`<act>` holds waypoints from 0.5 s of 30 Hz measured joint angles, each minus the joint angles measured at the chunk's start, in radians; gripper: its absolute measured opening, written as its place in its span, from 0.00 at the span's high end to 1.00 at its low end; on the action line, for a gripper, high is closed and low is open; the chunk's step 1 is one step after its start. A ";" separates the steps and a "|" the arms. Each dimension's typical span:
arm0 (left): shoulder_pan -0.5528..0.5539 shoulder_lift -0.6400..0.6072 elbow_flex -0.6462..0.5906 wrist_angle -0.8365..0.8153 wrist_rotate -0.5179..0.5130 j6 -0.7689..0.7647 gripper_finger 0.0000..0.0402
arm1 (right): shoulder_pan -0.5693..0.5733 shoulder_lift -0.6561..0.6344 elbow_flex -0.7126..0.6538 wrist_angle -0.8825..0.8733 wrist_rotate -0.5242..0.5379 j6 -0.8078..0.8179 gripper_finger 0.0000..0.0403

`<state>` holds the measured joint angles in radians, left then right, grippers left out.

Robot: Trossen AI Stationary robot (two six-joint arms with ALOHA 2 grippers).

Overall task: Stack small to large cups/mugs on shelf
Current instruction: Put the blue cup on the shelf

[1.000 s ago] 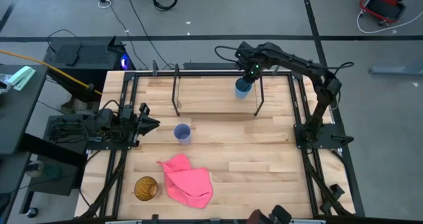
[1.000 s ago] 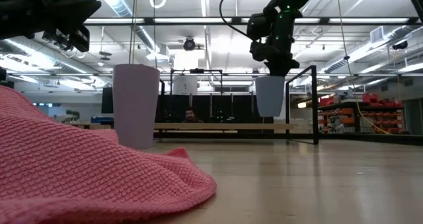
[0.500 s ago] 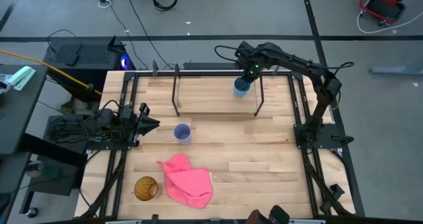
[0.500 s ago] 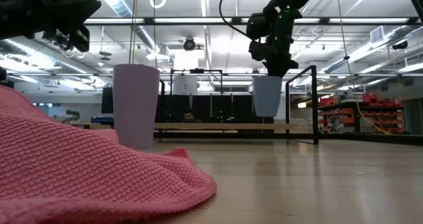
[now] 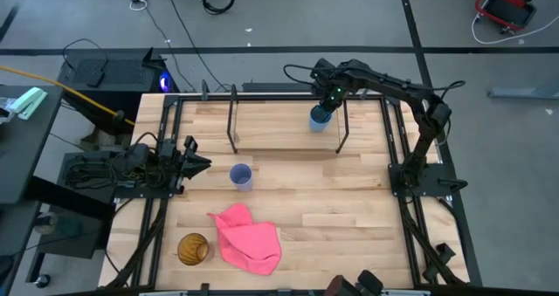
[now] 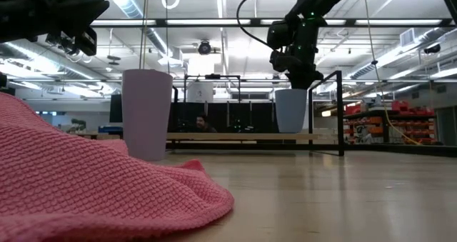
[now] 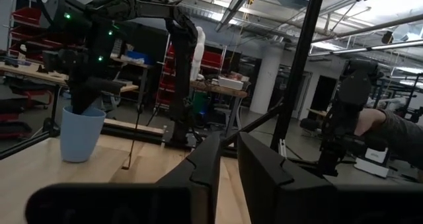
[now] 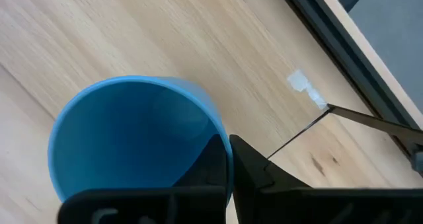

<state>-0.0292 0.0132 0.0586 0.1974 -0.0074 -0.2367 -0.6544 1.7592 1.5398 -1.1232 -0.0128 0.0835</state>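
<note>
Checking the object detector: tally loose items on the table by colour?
Blue cup, on the shelf, right pincer at its rim: 1
Lavender cup: 1
Amber cup: 1
Pink cloth: 1
Total: 4

- Wooden counter (image 5: 349,200) carries the shelf (image 5: 284,146), lavender cup (image 5: 241,176), pink cloth (image 5: 246,238), amber cup (image 5: 193,248).
- Blue cup (image 5: 320,117) stands on the shelf.

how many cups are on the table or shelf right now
3. The blue cup sits on the shelf in the right hand; the lavender cup stands mid-table; the amber cup is beside the pink cloth.
</note>
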 joint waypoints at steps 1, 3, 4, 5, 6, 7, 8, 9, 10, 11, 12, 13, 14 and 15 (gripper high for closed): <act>0.000 0.000 0.000 0.000 0.000 0.000 0.84 | -0.001 0.000 0.000 0.000 0.000 0.002 0.98; 0.000 0.000 0.000 0.000 0.000 0.000 0.84 | -0.004 0.000 0.000 0.000 0.000 0.003 0.98; 0.000 0.000 0.000 0.000 0.000 0.000 0.84 | -0.004 0.000 0.000 0.000 0.000 0.003 0.97; 0.000 0.000 0.000 0.000 0.000 -0.001 0.84 | -0.005 0.000 0.000 0.000 0.000 0.004 0.96; 0.000 0.000 0.000 0.000 0.000 -0.001 0.85 | -0.005 0.000 0.000 0.000 0.000 0.010 0.96; 0.000 0.000 0.000 0.000 0.000 -0.001 0.85 | -0.005 0.000 0.000 0.000 0.000 0.012 0.95; 0.000 0.000 0.000 0.000 0.000 -0.003 0.85 | -0.005 0.000 0.000 0.000 0.000 0.014 0.94; 0.000 0.000 0.000 0.000 0.000 -0.003 0.85 | -0.004 0.000 0.000 0.001 0.000 0.014 0.93; 0.000 0.000 0.000 0.000 0.000 -0.003 0.86 | -0.004 0.000 0.000 0.002 0.000 0.014 0.93; 0.000 0.000 0.000 0.000 0.000 -0.003 0.86 | -0.005 0.000 0.000 0.005 0.000 0.014 0.92; 0.000 0.000 0.000 0.000 0.000 -0.003 0.86 | -0.005 0.000 0.000 0.006 0.000 0.014 0.92; 0.000 0.000 0.000 0.000 0.000 -0.003 0.86 | -0.005 0.000 0.000 0.006 0.000 0.014 0.91; 0.000 0.000 0.000 0.000 0.000 -0.003 0.86 | -0.005 0.000 0.000 0.006 0.000 0.014 0.91; 0.000 0.000 0.000 0.000 0.000 -0.003 0.85 | -0.005 0.000 0.000 0.006 0.000 0.014 0.91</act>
<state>-0.0292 0.0132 0.0586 0.1974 -0.0074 -0.2394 -0.6590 1.7592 1.5402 -1.1169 -0.0130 0.0978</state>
